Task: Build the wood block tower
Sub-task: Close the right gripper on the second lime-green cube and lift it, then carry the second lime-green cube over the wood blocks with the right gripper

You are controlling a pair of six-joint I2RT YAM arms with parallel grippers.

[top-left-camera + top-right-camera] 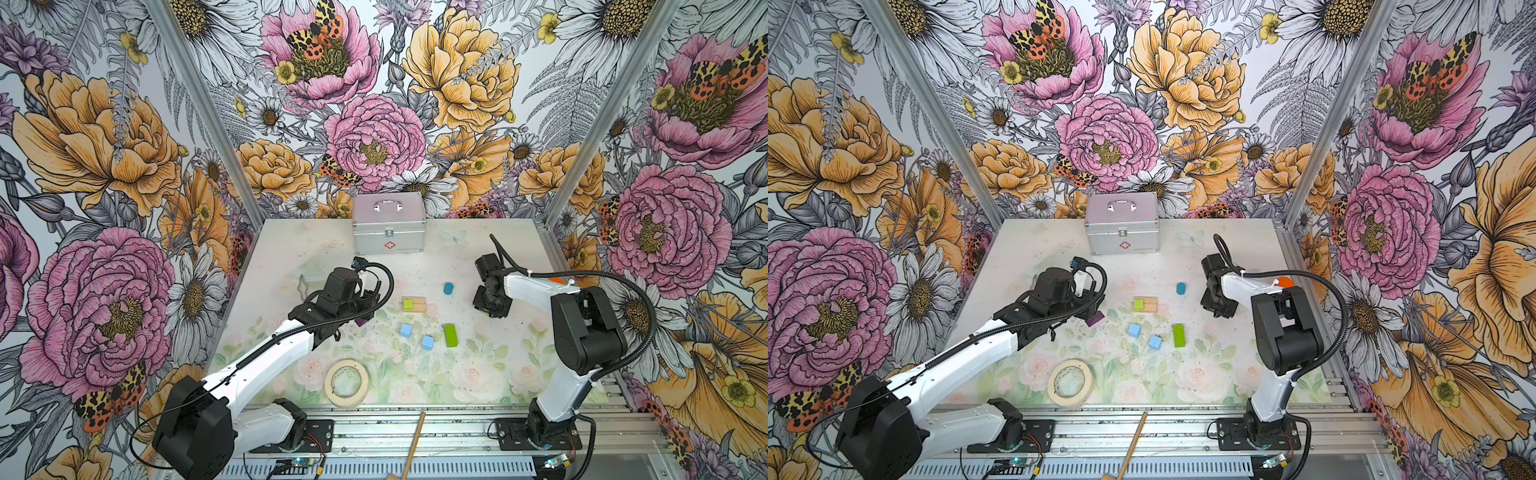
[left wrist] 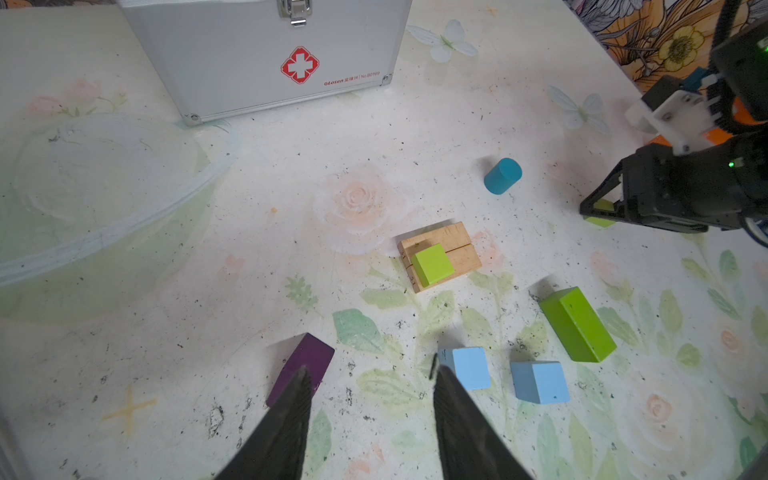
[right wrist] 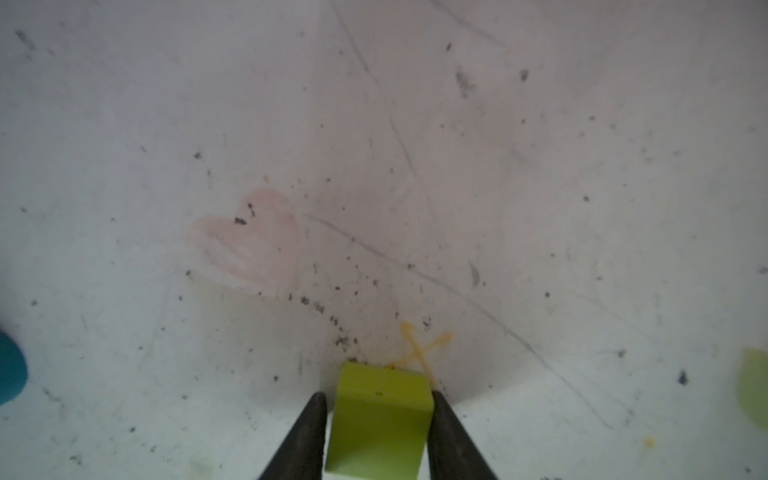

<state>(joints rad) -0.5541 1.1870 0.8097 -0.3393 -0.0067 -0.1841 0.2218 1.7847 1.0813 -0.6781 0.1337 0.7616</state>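
The desk carried the tower's parts scattered, with only a base laid. Two tan bars lay side by side and touching near the middle of the desk. A lime-green cube sat on top of them toward one end. The teal cylinder stood apart on the far right of the bars. Nearer the front lay two light-blue cubes, close together but not touching. The long lime-green block lay flat just to their right. The purple roof block lay left of the bars, partly under the left arm. The left gripper hung over that spot with its jaws partly open and nothing between them. In the left wrist view one fingertip overlapped the purple roof block and the other overlapped a light-blue cube; contact could not be confirmed. The right gripper pointed down at the desk to the right of the teal cylinder. Its jaws stood narrow on either side of a small lime-green block that rested on the desk. One pad met the block's side and a thin gap showed at the other, so a firm clamp could not be confirmed. A beige tape roll lay flat near the front edge. A closed first-aid case stood at the back wall. Both were well apart from the blocks.
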